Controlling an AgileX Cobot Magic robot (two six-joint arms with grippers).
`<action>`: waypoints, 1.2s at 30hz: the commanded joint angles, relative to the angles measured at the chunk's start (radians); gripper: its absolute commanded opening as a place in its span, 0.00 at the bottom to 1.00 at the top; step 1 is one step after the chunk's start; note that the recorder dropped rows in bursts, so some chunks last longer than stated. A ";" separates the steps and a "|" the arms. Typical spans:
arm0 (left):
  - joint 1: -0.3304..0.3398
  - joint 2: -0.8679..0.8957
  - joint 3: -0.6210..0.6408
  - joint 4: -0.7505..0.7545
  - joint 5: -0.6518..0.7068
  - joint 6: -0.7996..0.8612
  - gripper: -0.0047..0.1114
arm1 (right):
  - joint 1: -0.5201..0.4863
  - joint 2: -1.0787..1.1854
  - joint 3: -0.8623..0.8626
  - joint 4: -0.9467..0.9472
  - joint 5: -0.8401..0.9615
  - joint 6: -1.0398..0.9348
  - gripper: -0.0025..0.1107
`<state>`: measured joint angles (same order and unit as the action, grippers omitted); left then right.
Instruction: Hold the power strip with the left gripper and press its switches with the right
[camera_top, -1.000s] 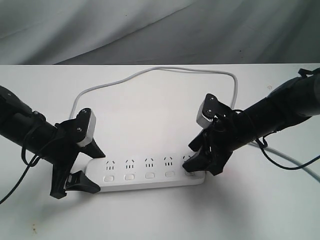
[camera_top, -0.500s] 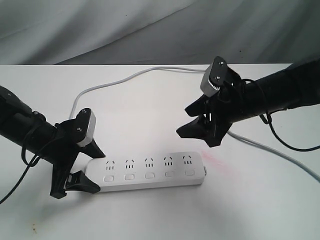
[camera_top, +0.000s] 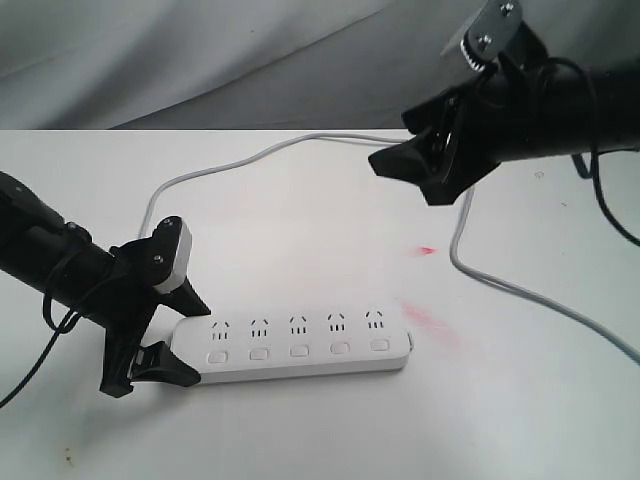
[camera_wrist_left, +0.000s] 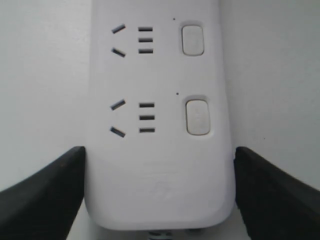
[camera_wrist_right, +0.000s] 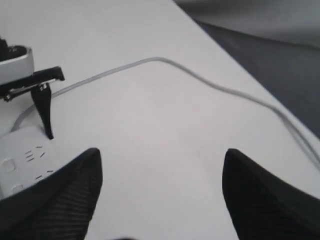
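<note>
The right claw (camera_wrist_right: 161, 160) has risen well clear of the switches (camera_top: 259, 353), its fingers spread and empty, while the left claw (camera_top: 200, 345) grips the power strip (camera_top: 320, 368) by its end, so this is probably a retreat between presses and any further press needs a square descent.

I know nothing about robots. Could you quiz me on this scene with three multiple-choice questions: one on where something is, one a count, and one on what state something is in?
1. Where is the right pincer?
A. Pressing a switch.
B. Up in the air, away from the power strip.
C. Lying flat on the power strip.

2. How many switches does the power strip have?
A. Three.
B. Seven.
C. Five.

3. What is the left pincer doing?
A. Clamping one end of the power strip.
B. Hanging open in the air.
C. Pushing a switch.

Answers:
1 B: the exterior view shows it above the table, open and holding nothing.
2 C: five buttons sit in a row, one under each of the outlets.
3 A: its wrist view shows a finger against each side of the strip's rounded end.
</note>
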<state>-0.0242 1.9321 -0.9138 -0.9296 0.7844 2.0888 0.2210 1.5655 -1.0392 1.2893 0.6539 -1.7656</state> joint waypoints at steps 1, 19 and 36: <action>-0.003 -0.001 -0.005 -0.002 0.000 0.005 0.41 | -0.001 -0.114 0.001 0.011 -0.089 0.061 0.58; -0.003 -0.001 -0.005 -0.002 0.000 0.005 0.41 | -0.001 -0.446 0.001 0.011 -0.127 0.285 0.18; -0.003 -0.001 -0.005 -0.002 0.000 0.005 0.41 | -0.001 -0.672 0.001 0.011 -0.025 0.323 0.02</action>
<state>-0.0242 1.9321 -0.9138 -0.9296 0.7844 2.0888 0.2210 0.9148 -1.0392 1.2963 0.6187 -1.4511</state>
